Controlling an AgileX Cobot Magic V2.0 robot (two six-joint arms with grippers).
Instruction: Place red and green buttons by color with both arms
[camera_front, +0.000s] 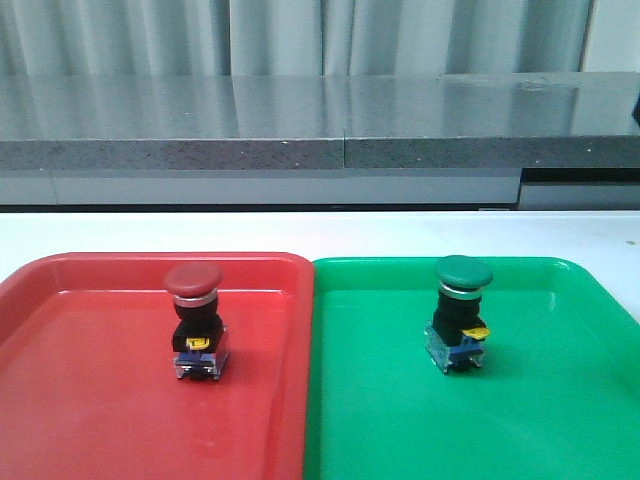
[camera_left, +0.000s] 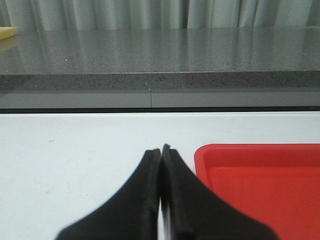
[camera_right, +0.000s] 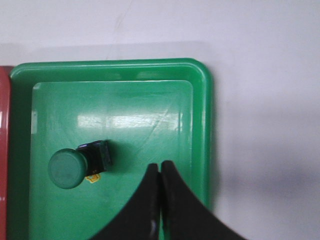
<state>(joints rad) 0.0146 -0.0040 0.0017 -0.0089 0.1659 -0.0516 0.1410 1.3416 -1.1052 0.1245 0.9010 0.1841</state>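
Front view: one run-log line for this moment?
red button: in red tray | green button: in green tray | left gripper: shut | right gripper: shut

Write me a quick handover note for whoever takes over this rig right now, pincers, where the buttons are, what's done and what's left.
Left pincer: shut, empty, over the white table beside the red tray.
Right pincer: shut, empty, above the green tray, clear of the green button.
Red button: upright in the red tray.
Green button: upright in the green tray.
Done: both buttons sit in the tray matching their color.
Left: nothing visible to sort; only a bit of the right arm shows in the front view.
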